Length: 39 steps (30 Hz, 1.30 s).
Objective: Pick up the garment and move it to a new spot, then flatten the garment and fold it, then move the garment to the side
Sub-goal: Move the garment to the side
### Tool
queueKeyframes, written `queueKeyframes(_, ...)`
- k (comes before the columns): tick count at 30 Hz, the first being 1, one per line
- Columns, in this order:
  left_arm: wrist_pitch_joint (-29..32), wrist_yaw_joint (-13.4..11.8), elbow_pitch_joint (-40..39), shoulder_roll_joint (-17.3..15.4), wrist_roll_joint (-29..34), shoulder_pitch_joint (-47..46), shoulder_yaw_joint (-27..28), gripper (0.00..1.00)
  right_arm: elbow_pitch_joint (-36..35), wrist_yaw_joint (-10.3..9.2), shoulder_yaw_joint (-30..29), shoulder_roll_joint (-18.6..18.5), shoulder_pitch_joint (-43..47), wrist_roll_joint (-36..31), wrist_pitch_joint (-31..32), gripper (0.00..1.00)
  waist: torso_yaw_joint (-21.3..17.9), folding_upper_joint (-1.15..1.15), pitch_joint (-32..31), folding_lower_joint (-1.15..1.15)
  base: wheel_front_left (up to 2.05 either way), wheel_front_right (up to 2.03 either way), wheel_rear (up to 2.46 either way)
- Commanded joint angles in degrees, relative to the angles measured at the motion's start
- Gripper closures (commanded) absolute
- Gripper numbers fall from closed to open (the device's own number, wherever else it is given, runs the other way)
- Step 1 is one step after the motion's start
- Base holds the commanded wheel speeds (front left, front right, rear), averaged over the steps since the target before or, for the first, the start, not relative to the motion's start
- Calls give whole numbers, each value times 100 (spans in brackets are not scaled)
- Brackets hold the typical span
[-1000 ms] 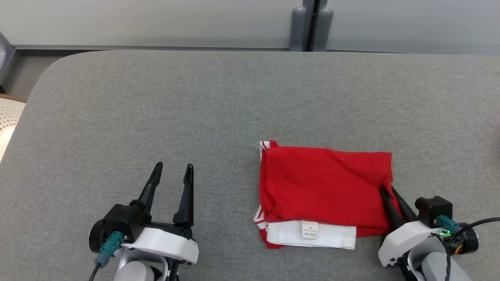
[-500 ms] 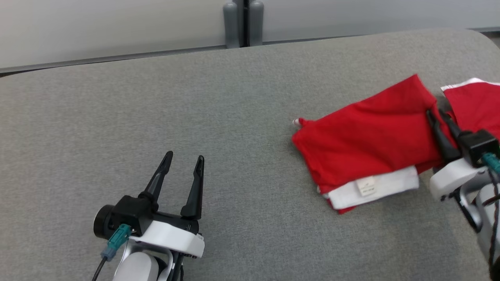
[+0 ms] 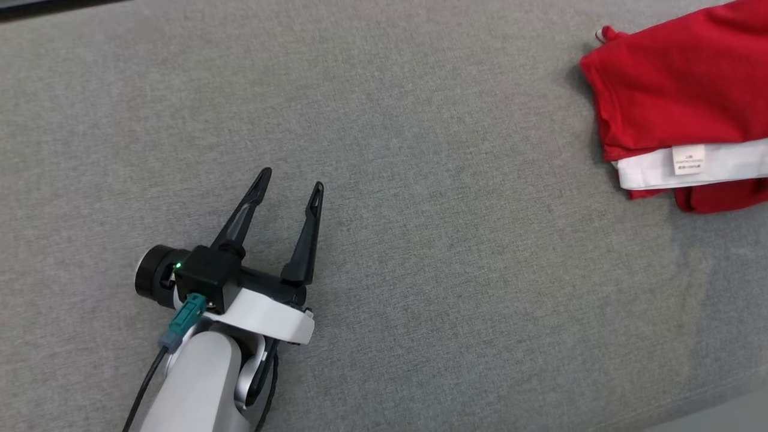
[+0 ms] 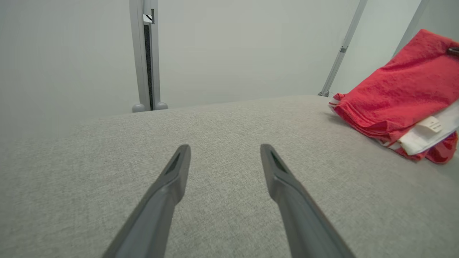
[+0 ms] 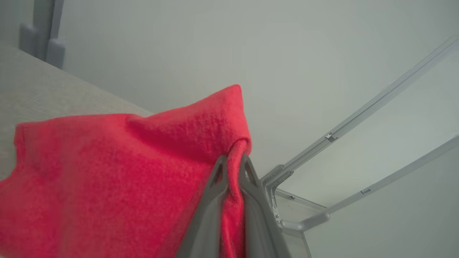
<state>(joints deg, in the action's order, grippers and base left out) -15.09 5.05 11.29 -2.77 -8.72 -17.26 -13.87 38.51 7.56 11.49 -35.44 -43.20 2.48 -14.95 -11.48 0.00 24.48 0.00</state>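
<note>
1. The left end effector (image 3: 291,179) is nearest the camera, well apart from the garment (image 3: 672,96). Its jaws stand wide and hold nothing, and it hovers over bare bench (image 3: 420,252).
2. From that end effector the garment lies forward and far to the right. The fingers point up the bench, not at the garment.
3. The garment is a folded red packet at the bench's right side. Its long axis runs left to right across the head view and passes out at the right edge.
4. Its short closed end faces the left end effector. A white band (image 3: 648,171) with a label (image 3: 689,159) runs along the garment's near long edge.
5. At the garment's far right end, the right end effector (image 5: 233,157) is clamped on a pinch of red cloth. In the left wrist view that end rises off the bench while the left end rests on it.
6. So the right arm is nearer, and I judge any shift to the side would be its work, pulling along the garment's long axis.
</note>
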Motion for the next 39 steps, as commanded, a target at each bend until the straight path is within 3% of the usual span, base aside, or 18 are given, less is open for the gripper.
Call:
queueKeyframes(1, -5, 47, 9, -28, 64, -152, 17, 0, 137, -13, -66, -67, -107, 47, -13, 100, -200, 0, 320, 0, 0, 0, 0)
queueKeyframes(13, 16, 157, 149, -49, 241, -417, 72, 0, 1220, -13, -231, -141, -599, -229, 113, 100, -133, 0, 865, 0, 0, 0, 0)
queueKeyframes(14, 22, 162, 150, -57, 255, -434, 88, 0, 1293, -13, -271, -117, -648, -285, 105, 93, -120, 0, 895, 0, 0, 0, 0)
queueKeyframes(15, 22, 161, 151, -66, 263, -441, 104, 0, 1405, -13, -320, -100, -676, -343, 161, 0, -106, 0, 919, 0, 0, 0, 0)
queueKeyframes(22, 26, 179, 166, -101, 211, -473, 152, 0, 1872, -13, -502, 250, -838, -577, 200, 0, -24, 0, 820, 0, 0, 0, 0)
queueKeyframes(29, 0, 115, 51, -36, 7, -407, 55, 0, 1926, -13, -459, 502, -930, -315, 72, 0, 98, 0, 398, 0, 0, 0, 0)
queueKeyframes(32, -2, 39, -1, -24, -130, -336, 35, 0, 1664, -13, -457, 609, -927, -104, 1, 0, 181, 0, 104, 0, 0, 0, 0)
queueKeyframes(39, -2, -173, -75, -25, -456, 7, 130, 0, 299, -12, -209, 1048, -241, 985, -33, 0, 539, 0, -766, 0, 0, 0, 0)
